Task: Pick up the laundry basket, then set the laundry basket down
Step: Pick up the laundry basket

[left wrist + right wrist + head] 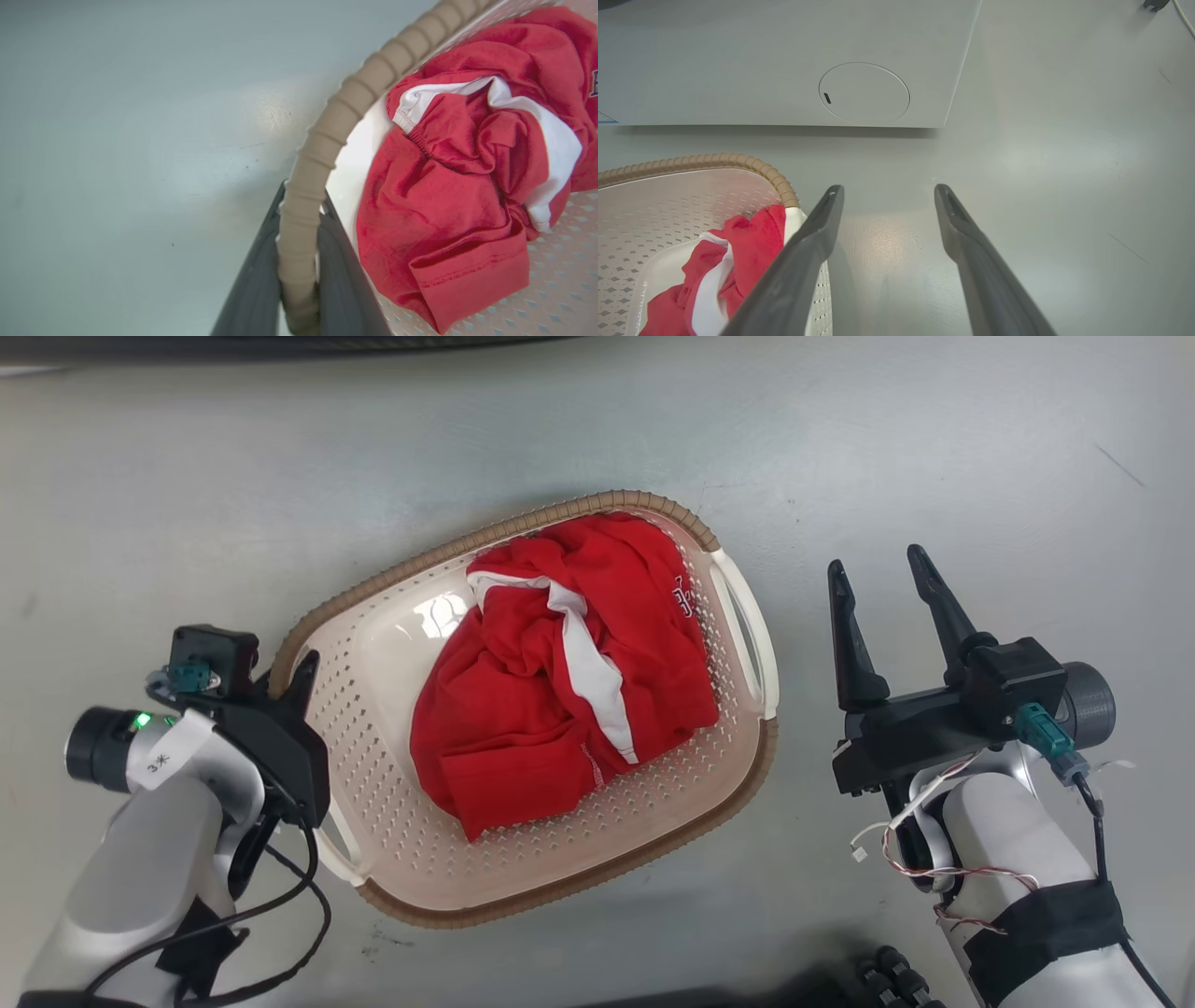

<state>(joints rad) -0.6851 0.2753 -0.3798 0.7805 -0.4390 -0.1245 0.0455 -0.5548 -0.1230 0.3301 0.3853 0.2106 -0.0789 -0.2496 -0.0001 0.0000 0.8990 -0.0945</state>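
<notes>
Laundry basket: the laundry basket (560, 863) sits on the grey floor (187, 476) in front of the robot, lying at a slant in the head view, with a crumpled red and white garment (523, 709) inside.
Left end effector: the left end effector (291, 691) is at the basket's left end. In the left wrist view its two dark fingers (254, 284) are closed around the brown rim (327, 135), one outside and one inside the wall.
Right end effector: the right end effector (878, 569) is spread wide and holds nothing. It hangs over bare floor just beside the basket's right end, apart from the white handle (747, 635).
Done so far: one side looks gripped and the other arm is brought near.
Lift: I see no clear gap or tilt under the basket, so it probably rests on the floor, though the views are too flat to be sure.
Left to do: by my reading, the right side is not yet grasped. The raise and the set-down both remain, so the task is in its early part.
</notes>
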